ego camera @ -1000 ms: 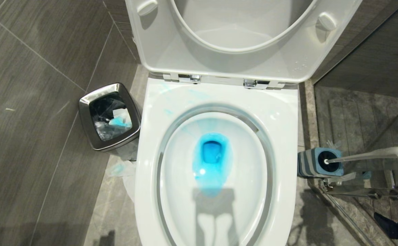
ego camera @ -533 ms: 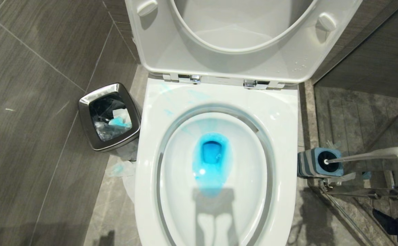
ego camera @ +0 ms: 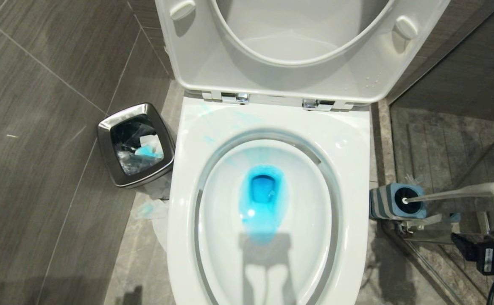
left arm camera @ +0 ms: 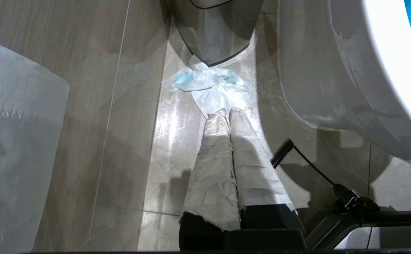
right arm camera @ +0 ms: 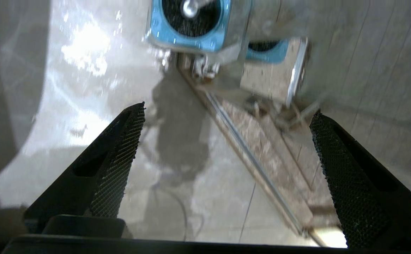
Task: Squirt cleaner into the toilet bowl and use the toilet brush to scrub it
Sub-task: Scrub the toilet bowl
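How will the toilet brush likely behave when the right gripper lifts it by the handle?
The toilet brush has a slim, straight handle, so it is probably stiff and light. It looks smooth, so it may slip. Its small holder might tip or lift along.

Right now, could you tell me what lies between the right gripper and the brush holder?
Shiny floor and a metal shower-door track between the open right gripper and the brush holder, as the right wrist view shows.

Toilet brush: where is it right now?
In the head view the toilet brush sits in its striped holder on the floor right of the toilet bowl, by the glass; the open right gripper is short of it.
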